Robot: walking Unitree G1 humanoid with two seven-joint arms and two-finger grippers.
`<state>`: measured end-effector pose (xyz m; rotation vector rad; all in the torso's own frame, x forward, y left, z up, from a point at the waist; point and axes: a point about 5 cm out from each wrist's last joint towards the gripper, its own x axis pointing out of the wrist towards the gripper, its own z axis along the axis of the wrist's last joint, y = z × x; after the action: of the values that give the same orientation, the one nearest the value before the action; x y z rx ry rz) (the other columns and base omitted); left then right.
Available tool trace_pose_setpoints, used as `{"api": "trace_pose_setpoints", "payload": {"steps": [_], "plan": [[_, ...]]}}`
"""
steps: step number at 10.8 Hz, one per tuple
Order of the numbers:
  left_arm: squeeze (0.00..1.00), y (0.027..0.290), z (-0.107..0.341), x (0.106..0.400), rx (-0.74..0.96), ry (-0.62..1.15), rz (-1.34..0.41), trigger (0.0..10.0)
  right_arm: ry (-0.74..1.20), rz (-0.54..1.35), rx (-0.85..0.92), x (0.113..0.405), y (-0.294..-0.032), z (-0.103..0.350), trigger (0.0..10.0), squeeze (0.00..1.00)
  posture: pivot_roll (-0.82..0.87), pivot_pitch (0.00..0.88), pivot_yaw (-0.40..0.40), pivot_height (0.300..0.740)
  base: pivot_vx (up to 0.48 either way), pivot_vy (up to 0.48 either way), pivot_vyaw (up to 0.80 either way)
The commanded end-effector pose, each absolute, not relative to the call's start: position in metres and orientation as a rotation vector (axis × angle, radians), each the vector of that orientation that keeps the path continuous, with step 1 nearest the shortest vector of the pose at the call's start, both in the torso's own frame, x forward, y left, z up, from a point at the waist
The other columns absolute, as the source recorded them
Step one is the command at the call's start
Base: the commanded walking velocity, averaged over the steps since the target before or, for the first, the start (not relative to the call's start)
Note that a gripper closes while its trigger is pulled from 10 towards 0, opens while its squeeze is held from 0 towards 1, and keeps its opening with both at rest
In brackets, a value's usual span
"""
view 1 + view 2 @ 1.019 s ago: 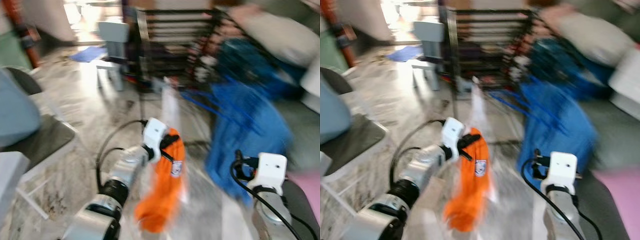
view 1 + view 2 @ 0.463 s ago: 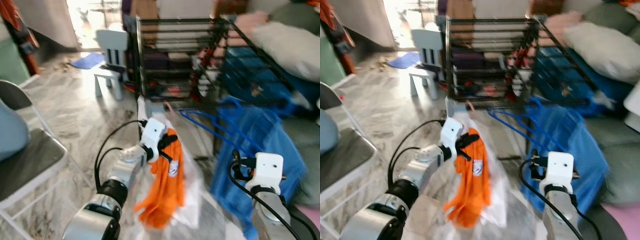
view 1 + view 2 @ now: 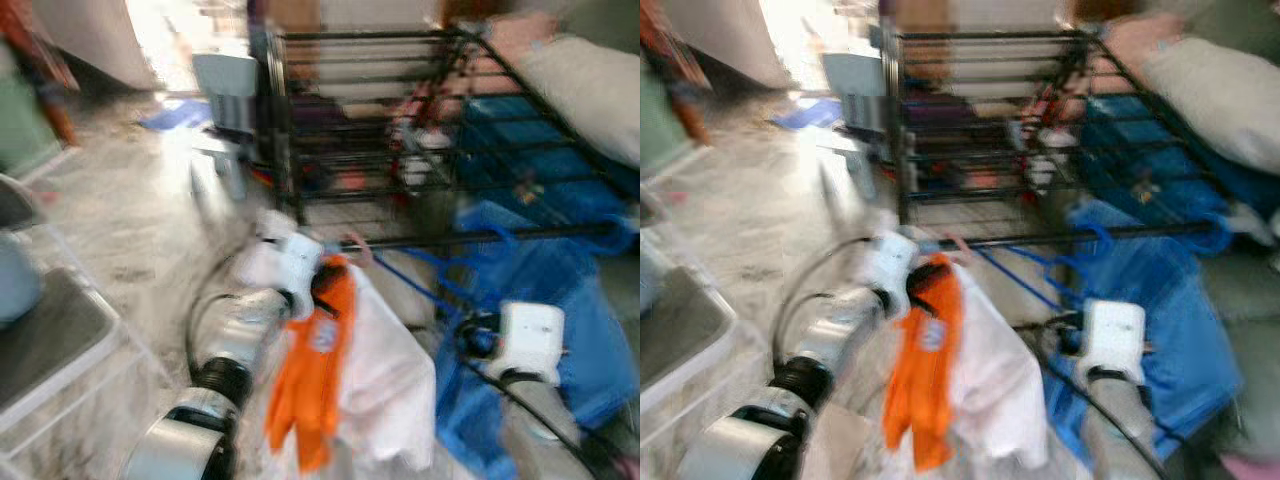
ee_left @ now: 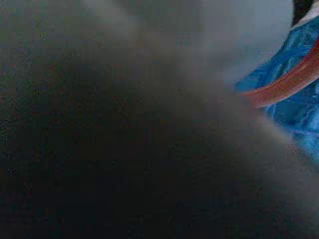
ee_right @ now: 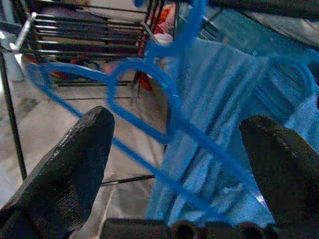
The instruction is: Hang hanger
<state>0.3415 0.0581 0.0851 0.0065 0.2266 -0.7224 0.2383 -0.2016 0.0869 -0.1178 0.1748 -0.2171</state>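
Jaws wide before two blue hangers (image 5: 149,94)

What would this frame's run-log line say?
left gripper: holds orange garment, white garment | right gripper: jaws open, facing blue hanger | black rack: ahead

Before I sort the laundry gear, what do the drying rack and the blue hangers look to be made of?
The drying rack looks like thin metal rod with a dark, black coating: slim straight bars and rungs. The blue hangers look like moulded plastic: one even bright colour, smooth rounded curves, though coated wire can't be ruled out. The right pincer is open before them.
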Motion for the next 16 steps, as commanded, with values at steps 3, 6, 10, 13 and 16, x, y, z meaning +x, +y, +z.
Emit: {"api": "trace_pose_setpoints", "payload": {"steps": [3, 6, 10, 13, 16], "plan": [[0.00, 0.061, 0.089, 0.344, 0.030, 0.216, -0.721, 10.0, 0.169, -0.198, -0.109, 0.238, -0.203, 0.088, 10.0, 0.00, -0.02, 0.000, -0.041, 0.740, 0.000, 0.000, 0.00], [0.00, 0.061, 0.088, 0.344, 0.045, 0.218, -0.717, 10.0, 0.170, -0.210, -0.132, 0.235, -0.211, 0.089, 10.0, 0.00, -0.02, 0.000, -0.041, 0.740, 0.000, 0.000, 0.00], [0.00, 0.060, 0.087, 0.343, 0.059, 0.224, -0.724, 10.0, 0.257, -0.138, -0.209, 0.224, -0.251, 0.089, 10.0, 0.00, -0.03, 0.000, -0.023, 0.740, 0.000, 0.000, 0.00], [0.00, 0.060, 0.087, 0.343, 0.065, 0.231, -0.727, 10.0, 0.334, 0.008, -0.362, 0.230, -0.275, 0.091, 10.0, 0.00, -0.03, 0.000, -0.019, 0.740, 0.000, 0.000, 0.00], [0.00, 0.061, 0.086, 0.343, 0.074, 0.240, -0.723, 10.0, 0.451, 0.186, -0.313, 0.236, -0.283, 0.079, 10.0, 0.00, -0.03, 0.001, -0.017, 0.740, 0.000, 0.000, 0.00]]}}
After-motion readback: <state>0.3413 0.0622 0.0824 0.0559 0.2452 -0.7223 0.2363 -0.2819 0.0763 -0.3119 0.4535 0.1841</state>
